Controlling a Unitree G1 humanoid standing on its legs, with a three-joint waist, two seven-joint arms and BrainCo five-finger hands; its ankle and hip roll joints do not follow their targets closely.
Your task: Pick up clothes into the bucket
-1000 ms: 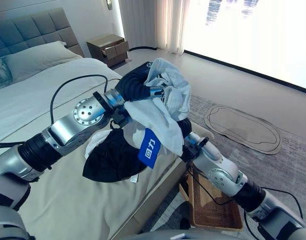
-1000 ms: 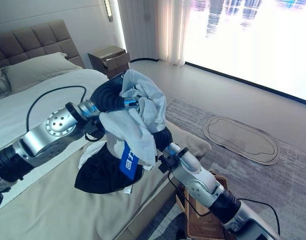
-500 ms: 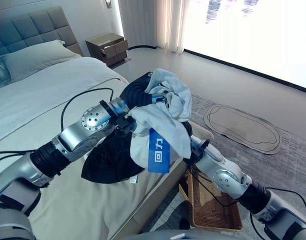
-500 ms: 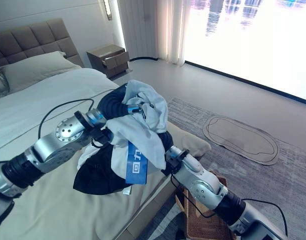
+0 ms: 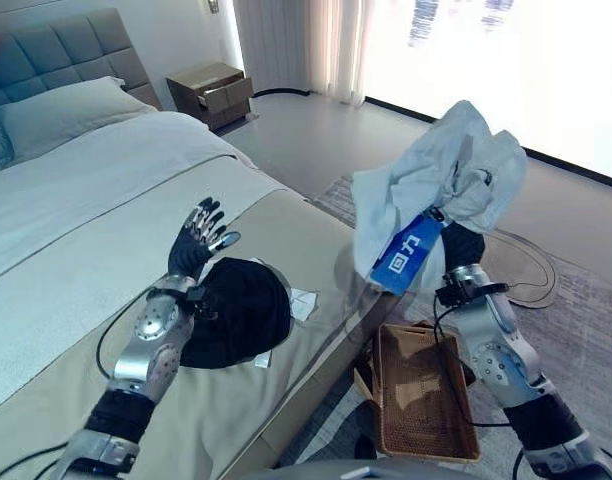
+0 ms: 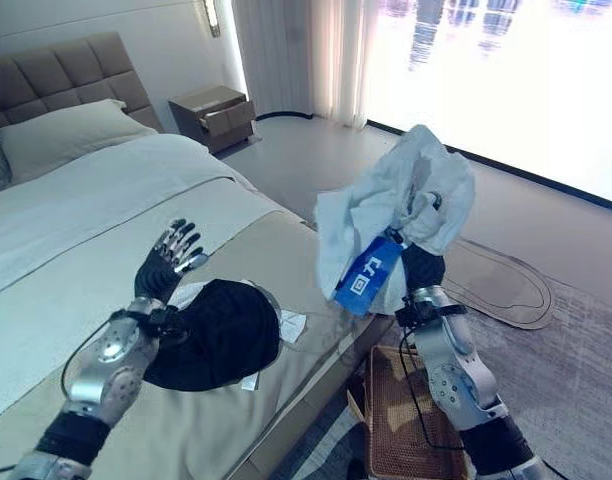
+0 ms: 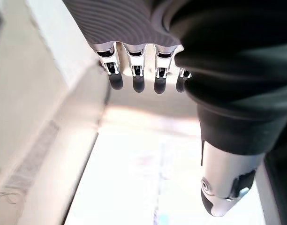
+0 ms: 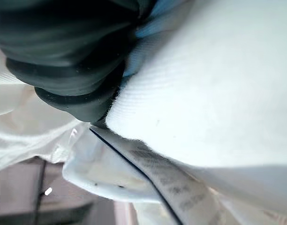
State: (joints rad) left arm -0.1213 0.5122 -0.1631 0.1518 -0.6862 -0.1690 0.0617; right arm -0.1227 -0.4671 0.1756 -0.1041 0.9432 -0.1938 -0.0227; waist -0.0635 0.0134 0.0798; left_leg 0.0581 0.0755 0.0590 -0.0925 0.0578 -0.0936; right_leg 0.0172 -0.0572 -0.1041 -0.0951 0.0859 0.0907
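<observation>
My right hand (image 5: 463, 246) is raised beside the bed and shut on a bunched white garment (image 5: 426, 185) with a blue tag (image 5: 404, 258). The cloth covers most of the hand, and the right wrist view shows white cloth (image 8: 214, 93) pressed against the hand's dark cover. The garment hangs above a flat wicker basket (image 5: 381, 385) on the floor by the bed's edge. A black garment (image 5: 238, 312) lies on the beige bed cover (image 5: 186, 420). My left hand (image 5: 198, 238) is open just above the black garment's far side, its fingers (image 7: 136, 82) spread and holding nothing.
A white scrap (image 5: 302, 303) lies by the black garment. The bed's edge (image 5: 326, 345) runs between the garment and the basket. A wooden nightstand (image 5: 208, 92) stands at the back, pillows (image 5: 61, 112) at the bed's head, and an oval mat (image 6: 506, 285) on the grey carpet.
My left hand has let go of the white garment and drawn back to the left over the bed. The right hand has carried the garment to the right, above the basket.
</observation>
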